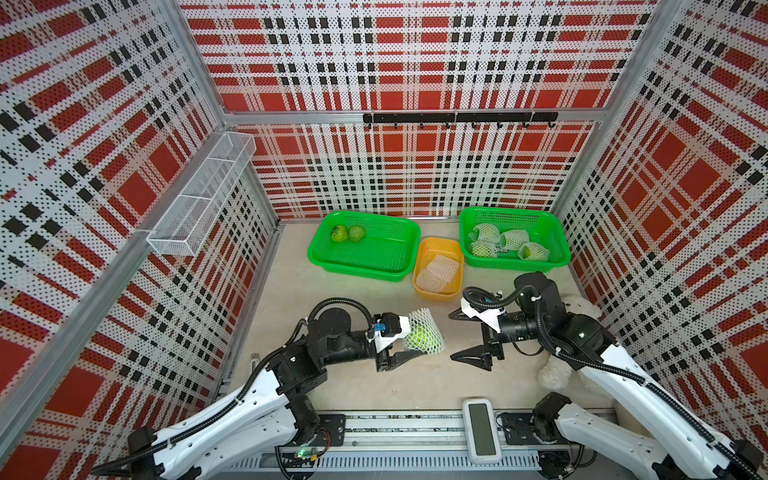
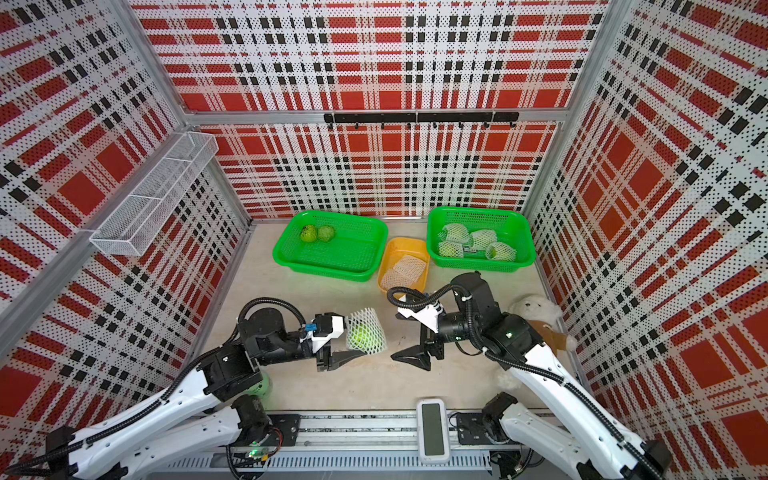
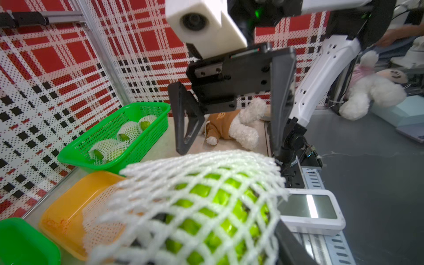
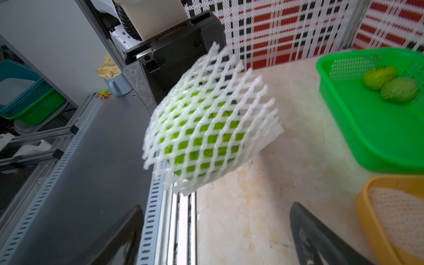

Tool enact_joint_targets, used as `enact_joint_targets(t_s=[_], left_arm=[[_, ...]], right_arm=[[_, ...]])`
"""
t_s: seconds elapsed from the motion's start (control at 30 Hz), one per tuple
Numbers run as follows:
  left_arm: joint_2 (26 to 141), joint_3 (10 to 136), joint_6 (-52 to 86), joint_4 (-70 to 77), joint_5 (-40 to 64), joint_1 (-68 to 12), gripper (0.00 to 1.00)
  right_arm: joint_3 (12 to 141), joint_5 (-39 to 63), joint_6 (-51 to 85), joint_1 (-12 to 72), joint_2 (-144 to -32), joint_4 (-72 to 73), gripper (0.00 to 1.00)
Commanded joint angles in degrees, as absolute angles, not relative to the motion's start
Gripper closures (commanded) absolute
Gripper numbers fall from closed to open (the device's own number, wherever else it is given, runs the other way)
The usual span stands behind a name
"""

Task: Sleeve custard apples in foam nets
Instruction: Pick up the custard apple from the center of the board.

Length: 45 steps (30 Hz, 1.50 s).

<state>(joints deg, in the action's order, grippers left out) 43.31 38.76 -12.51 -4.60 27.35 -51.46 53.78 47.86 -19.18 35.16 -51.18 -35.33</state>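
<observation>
The left gripper [image 1: 415,340] is clamped on an apple [image 4: 202,137] wearing a net [image 3: 195,174]. It holds the fruit out over the middle of the table [image 1: 374,386] and, as far as I can see, lifted off it. The net reaches loosely past the fruit at one end. The right gripper [image 1: 452,337] faces it from just beside, jaws spread wide with nothing between them (and not touching the net). At the back, two bare apples [image 1: 340,233] sit together in a corner of the left basket [image 1: 361,270]. Four sleeved apples [image 1: 515,239] lie in the right basket [image 1: 515,262]. Between the baskets, the yellow tray [image 1: 436,243] holds flat nets [image 1: 440,270]. A bear [image 2: 536,309] lies by the right arm.
</observation>
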Motion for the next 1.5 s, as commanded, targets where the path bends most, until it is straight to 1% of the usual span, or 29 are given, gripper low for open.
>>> enact_joint_targets(t_s=[0.0, 0.13, 0.23, 0.33, 0.47, 0.63, 0.7, 0.77, 0.87, 0.9, 0.93, 1.07, 1.2, 1.27, 1.3, 1.33, 1.37, 1.4, 1.47], left_arm=[[42.9, 41.1, -10.9, -5.2, 34.0, -50.5, 0.47], [44.4, 42.7, -10.8, -6.2, 37.6, -50.1, 0.47], [44.9, 43.3, -10.6, -6.6, 38.4, -49.9, 0.47], [44.5, 43.3, -11.0, -7.0, 36.2, -49.7, 0.48], [42.9, 42.1, -10.9, -5.6, 31.9, -49.4, 0.48], [42.1, 41.5, -10.7, -4.9, 30.1, -48.8, 0.47], [42.2, 41.4, -10.6, -4.7, 30.4, -48.7, 0.47], [42.5, 41.5, -10.6, -4.7, 30.6, -48.7, 0.46], [43.0, 41.6, -10.5, -4.6, 31.1, -48.7, 0.46], [43.0, 41.7, -10.5, -4.6, 31.5, -48.7, 0.46], [43.0, 41.7, -10.4, -4.6, 31.7, -48.7, 0.46], [43.1, 41.7, -9.9, -4.6, 32.6, -48.7, 0.46], [43.5, 41.9, -9.6, -4.6, 33.1, -48.7, 0.43], [43.7, 41.9, -9.4, -4.6, 33.1, -48.6, 0.4], [43.7, 41.9, -9.3, -4.6, 33.0, -48.6, 0.37], [43.7, 41.9, -9.1, -4.6, 32.8, -48.6, 0.32], [43.6, 41.9, -8.8, -4.6, 32.6, -48.6, 0.18], [43.5, 41.8, -8.6, -4.6, 32.0, -48.6, 0.0], [42.7, 41.6, -8.1, -4.6, 30.6, -48.5, 0.01]], right_arm=[[52.2, 50.4, -23.3, 35.9, -50.6, -22.2, 0.0], [52.4, 48.9, -24.1, 39.5, -50.9, -19.4, 0.0], [53.7, 50.3, -24.6, 41.4, -52.6, -20.0, 0.0], [56.0, 53.2, -25.1, 42.5, -54.8, -22.6, 0.0], [57.1, 52.1, -26.9, 44.3, -56.2, -24.6, 0.0], [55.2, 49.4, -24.6, 45.0, -55.6, -18.9, 0.0], [55.0, 47.8, -24.2, 45.2, -55.6, -17.9, 0.02], [55.5, 47.1, -23.8, 45.2, -56.1, -17.8, 0.06], [56.7, 46.3, -23.4, 45.2, -57.4, -18.6, 0.16], [56.9, 45.8, -23.4, 45.3, -57.7, -18.9, 0.22], [56.9, 45.4, -23.6, 45.3, -57.7, -19.0, 0.25], [56.6, 44.6, -24.5, 45.3, -57.3, -19.9, 0.37], [56.6, 44.7, -25.1, 45.3, -57.1, -20.3, 0.48], [56.4, 44.4, -25.1, 45.3, -56.8, -20.0, 0.52], [56.3, 43.9, -25.0, 45.3, -56.7, -20.0, 0.53], [56.3, 43.4, -24.9, 45.3, -56.5, -19.9, 0.53], [56.4, 42.6, -24.9, 45.3, -56.4, -20.2, 0.53], [56.6, 41.4, -24.6, 45.2, -56.6, -20.5, 0.54], [57.8, 38.8, -24.5, 44.4, -57.5, -22.1, 0.56]])
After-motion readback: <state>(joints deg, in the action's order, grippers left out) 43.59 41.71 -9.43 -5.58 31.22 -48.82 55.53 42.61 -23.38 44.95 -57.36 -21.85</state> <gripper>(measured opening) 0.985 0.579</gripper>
